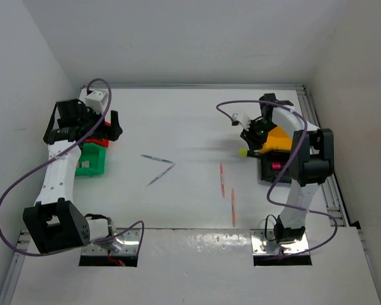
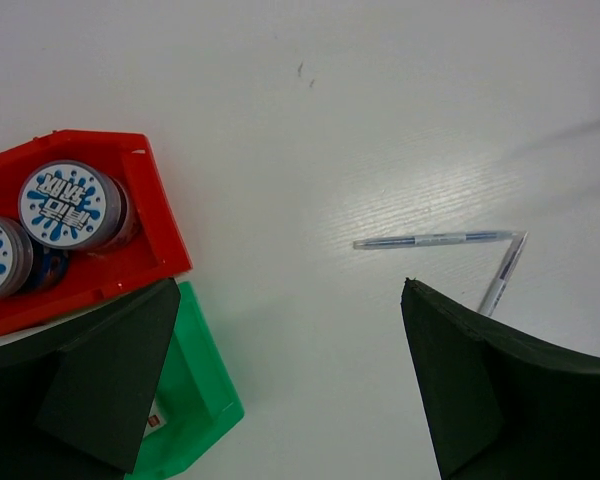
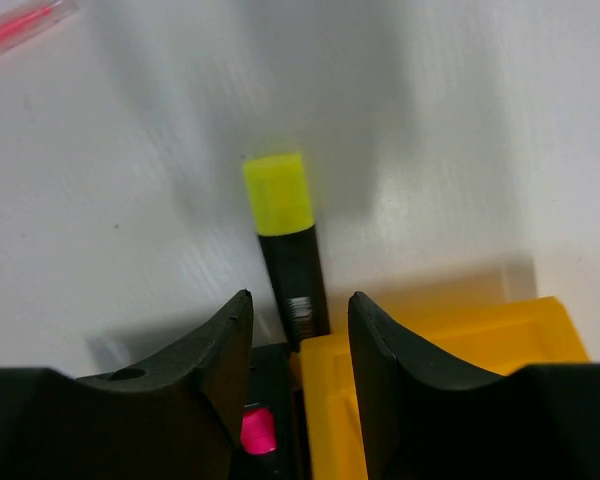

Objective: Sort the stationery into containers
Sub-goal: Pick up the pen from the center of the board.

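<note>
My left gripper [image 1: 110, 132] [image 2: 290, 290] is open and empty, above bare table beside the red bin [image 1: 99, 142] [image 2: 150, 215], which holds round tubs with blue-white lids, and the green bin [image 1: 92, 162] [image 2: 208, 400]. Two grey pens [image 1: 156, 158] [image 2: 435, 239] lie in a V mid-table. My right gripper [image 1: 249, 137] [image 3: 298, 300] is open over the corner where the yellow-orange bin [image 1: 278, 138] [image 3: 440, 380] meets the black bin [image 1: 267, 170] [image 3: 276, 368]. A yellow highlighter [image 1: 245, 152] [image 3: 280, 215] lies below the jaws, untouched, its cap out over the table. A pink highlighter [image 1: 276, 166] [image 3: 257, 430] lies in the black bin.
Two red pens [image 1: 221, 180] [image 1: 233, 207] lie on the table between the grey pens and the right arm; one shows in the right wrist view [image 3: 20, 25]. A small white item with a red mark [image 2: 156, 424] lies in the green bin. White walls enclose the table.
</note>
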Controlling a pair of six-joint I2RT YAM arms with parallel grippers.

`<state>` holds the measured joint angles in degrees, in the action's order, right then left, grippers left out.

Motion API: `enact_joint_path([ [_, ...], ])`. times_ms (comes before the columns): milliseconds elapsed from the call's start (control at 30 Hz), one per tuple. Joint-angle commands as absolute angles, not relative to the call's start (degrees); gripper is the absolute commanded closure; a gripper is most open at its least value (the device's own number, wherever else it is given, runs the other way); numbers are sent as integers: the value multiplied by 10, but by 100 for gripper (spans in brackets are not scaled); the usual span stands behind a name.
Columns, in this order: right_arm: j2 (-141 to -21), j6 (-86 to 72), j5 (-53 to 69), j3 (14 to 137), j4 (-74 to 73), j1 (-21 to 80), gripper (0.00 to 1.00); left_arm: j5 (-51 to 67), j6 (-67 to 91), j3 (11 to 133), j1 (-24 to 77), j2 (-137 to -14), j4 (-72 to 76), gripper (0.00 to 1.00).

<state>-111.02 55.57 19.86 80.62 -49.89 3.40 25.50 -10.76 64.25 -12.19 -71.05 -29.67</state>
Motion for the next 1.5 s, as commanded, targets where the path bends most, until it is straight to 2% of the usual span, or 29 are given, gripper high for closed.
enact_joint_path([
  [0, -1131, 578, 214, 851, -501, 35, 57, 260, -115, 654, -115, -720, -291, 0],
  [433, -1164, 608, 204, 806, -490, 42, 57, 245, -106, 660, -112, -745, -294, 0],
  [667, -1172, 614, 190, 776, -450, 49, 61, 236, -107, 662, -112, -747, -296, 0],
  [733, -1172, 614, 185, 764, -439, 57, 63, 233, -107, 661, -112, -747, -298, 0],
  [833, -1165, 611, 179, 744, -409, 80, 75, 228, -108, 663, -112, -745, -300, 0],
  [967, -1151, 593, 182, 732, -396, 108, 85, 219, -109, 660, -112, -742, -300, 0],
  [1267, -1057, 490, 264, 760, -420, 189, 93, 218, -105, 664, -112, -731, -302, 0],
  [1467, -970, 510, 273, 764, -496, 147, 94, 228, -105, 660, -112, -715, -305, 0],
])
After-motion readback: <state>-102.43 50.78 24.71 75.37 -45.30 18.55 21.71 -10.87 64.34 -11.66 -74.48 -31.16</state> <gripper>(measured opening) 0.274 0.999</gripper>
